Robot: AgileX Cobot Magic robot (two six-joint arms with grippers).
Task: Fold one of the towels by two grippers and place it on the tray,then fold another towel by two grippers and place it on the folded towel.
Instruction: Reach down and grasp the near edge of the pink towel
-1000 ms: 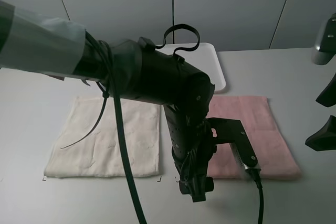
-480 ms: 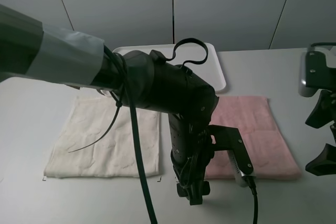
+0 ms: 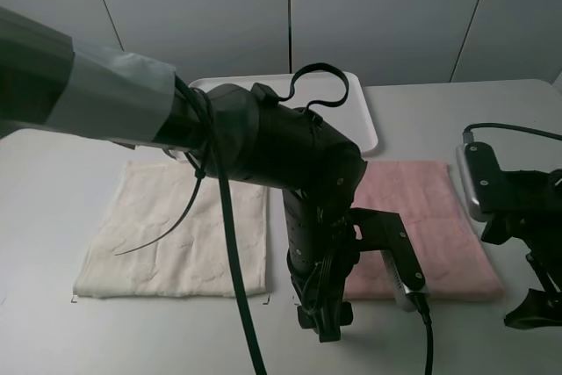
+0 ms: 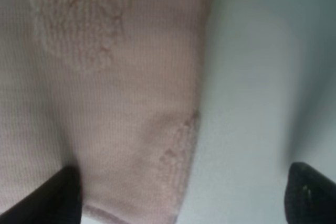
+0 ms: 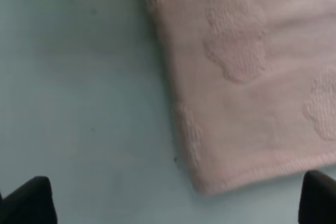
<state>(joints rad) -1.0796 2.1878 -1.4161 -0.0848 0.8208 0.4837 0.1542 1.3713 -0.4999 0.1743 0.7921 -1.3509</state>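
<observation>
The pale pink towel (image 3: pixel 430 212) lies flat on the table, right of centre. The cream-white towel (image 3: pixel 176 230) lies flat to its left. Behind them sits the white tray (image 3: pixel 367 120), partly hidden by the left arm. My left gripper (image 3: pixel 323 320) hangs open at the pink towel's near left corner. In the left wrist view the pink towel (image 4: pixel 105 77) fills one side, and the open left gripper (image 4: pixel 181 200) straddles its edge. My right gripper (image 3: pixel 537 303) is low by the near right corner. The right wrist view shows that corner (image 5: pixel 247 77) between the wide-open right gripper (image 5: pixel 173 203) fingers.
The bulky left arm (image 3: pixel 263 151) reaches across the middle and covers the gap between the towels and part of the tray. A black cable (image 3: pixel 230 287) hangs from it. Bare grey table (image 3: pixel 53 173) surrounds the towels.
The right arm has come down and in from the right edge to the pink towel's near right corner. The left arm has barely shifted. Both grippers stay open.
</observation>
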